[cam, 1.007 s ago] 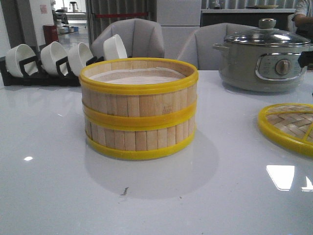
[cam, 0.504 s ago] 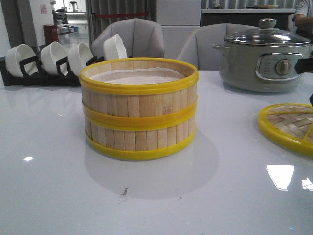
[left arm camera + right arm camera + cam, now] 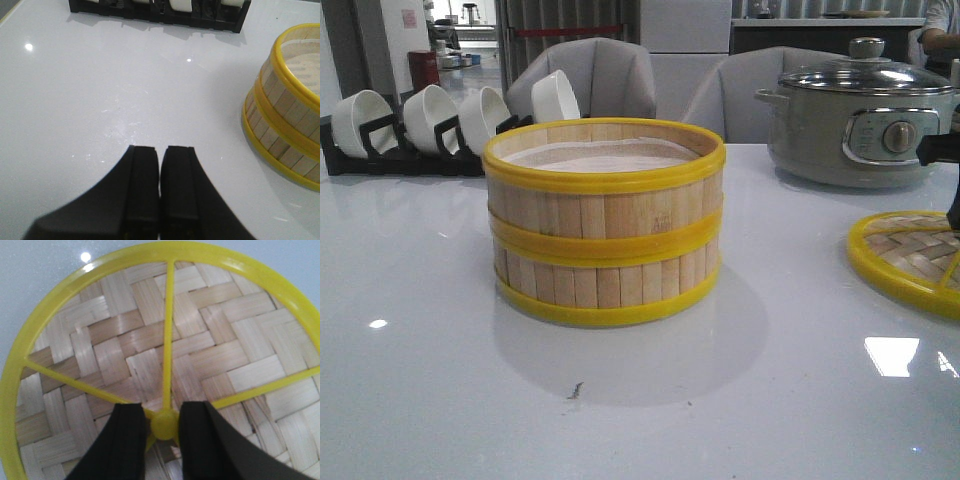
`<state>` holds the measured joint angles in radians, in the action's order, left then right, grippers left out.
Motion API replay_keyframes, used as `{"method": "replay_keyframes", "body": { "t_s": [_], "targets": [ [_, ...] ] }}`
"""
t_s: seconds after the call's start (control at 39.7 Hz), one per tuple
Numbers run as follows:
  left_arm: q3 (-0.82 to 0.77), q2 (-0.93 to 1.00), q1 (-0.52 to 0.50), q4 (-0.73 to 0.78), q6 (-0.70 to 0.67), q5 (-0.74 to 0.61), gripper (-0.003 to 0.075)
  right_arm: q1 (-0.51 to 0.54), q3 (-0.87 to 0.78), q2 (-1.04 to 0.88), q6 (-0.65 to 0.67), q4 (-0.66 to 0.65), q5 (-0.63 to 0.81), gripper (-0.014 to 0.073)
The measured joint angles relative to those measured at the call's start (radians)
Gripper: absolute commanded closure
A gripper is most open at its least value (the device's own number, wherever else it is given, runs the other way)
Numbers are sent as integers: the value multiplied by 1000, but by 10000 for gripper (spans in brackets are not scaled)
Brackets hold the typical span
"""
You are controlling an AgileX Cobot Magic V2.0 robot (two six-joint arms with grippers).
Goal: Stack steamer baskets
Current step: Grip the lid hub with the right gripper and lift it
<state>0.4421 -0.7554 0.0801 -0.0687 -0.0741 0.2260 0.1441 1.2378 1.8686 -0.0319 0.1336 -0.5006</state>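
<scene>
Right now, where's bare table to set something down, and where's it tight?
Bare: the white table in front of and left of the stacked steamer baskets, up to the bowl rack; the left hand hangs over that side. Also the strip between stack and lid. Crowded: the right edge, with electric pot, lid and right hand astride its knob.

No text can be read; the grey electric pot's point(image 3: 860, 120) panel markings (upper right, front view) are too small.

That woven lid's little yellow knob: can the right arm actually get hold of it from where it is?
Probably yes: the right gripper is open with a finger on each side of the knob, and nothing lies between them.
</scene>
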Motion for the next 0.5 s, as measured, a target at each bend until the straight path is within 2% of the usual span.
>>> {"method": "replay_keyframes", "body": {
  "t_s": [0.15,0.23,0.35,0.5],
  "targets": [
    [0,0,0,0,0,0,636,0,1,2,0,0,0,326],
    [0,0,0,0,0,0,636,0,1,2,0,0,0,389],
    [0,0,0,0,0,0,636,0,1,2,0,0,4,552],
    [0,0,0,0,0,0,636,0,5,2,0,0,6,538]
  ]
}}
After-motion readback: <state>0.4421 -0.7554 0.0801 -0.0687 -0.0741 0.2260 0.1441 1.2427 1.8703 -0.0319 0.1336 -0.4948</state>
